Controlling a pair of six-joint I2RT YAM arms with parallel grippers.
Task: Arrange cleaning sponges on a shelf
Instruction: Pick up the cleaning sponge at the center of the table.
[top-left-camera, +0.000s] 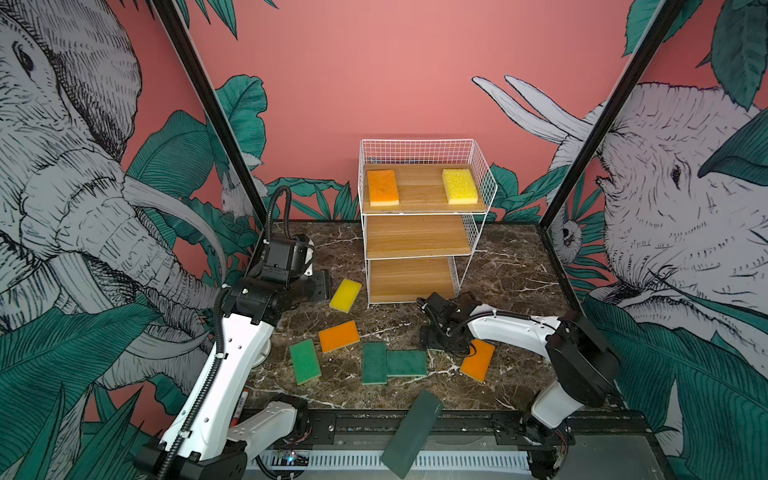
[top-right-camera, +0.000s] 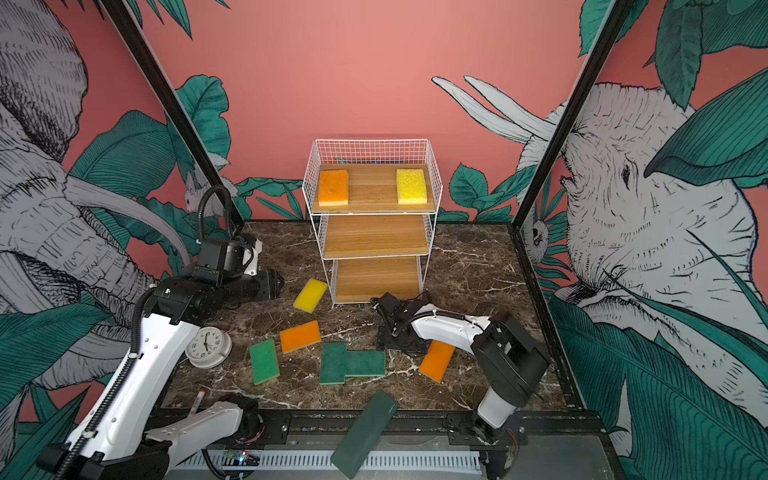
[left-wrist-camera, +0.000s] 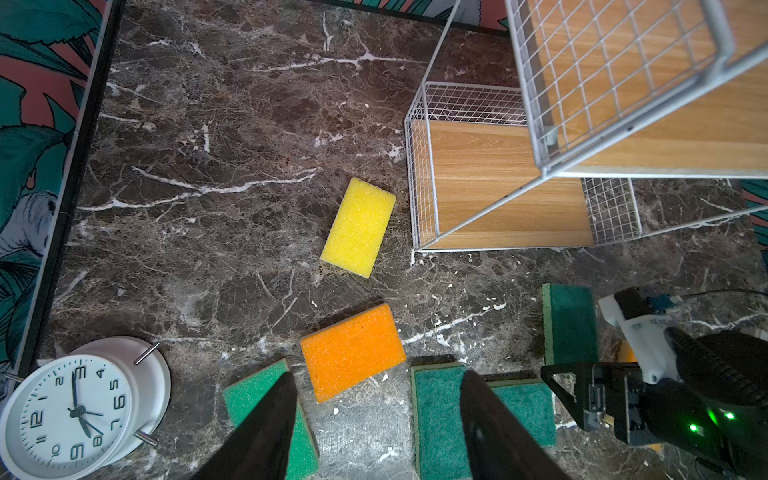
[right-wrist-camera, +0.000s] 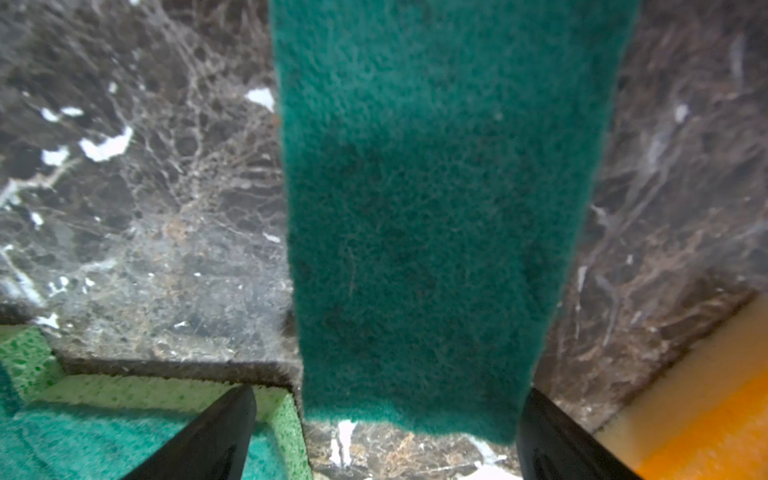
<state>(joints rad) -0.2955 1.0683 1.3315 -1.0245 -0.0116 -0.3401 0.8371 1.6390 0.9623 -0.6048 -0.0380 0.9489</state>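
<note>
Right wrist view: right gripper (right-wrist-camera: 384, 432) jaws spread wide, straddling a dark green sponge (right-wrist-camera: 432, 216) on the marble just in front of the shelf (top-left-camera: 415, 237); its long axis runs straight ahead between the jaws. Right arm nearer. Left gripper (left-wrist-camera: 374, 424) partly open, empty. Only legible writing: clock (left-wrist-camera: 70, 409) numerals.

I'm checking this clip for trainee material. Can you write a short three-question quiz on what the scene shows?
1. How many sponges lie on the shelf, and on which board?
2. True or false: the right end effector has its jaws open, one on each side of a dark green sponge.
3. Which object lies partly over the table's front edge?
A. clock
B. long dark green slab
C. yellow sponge

Key: 1. two, top board; 2. true; 3. B
</note>
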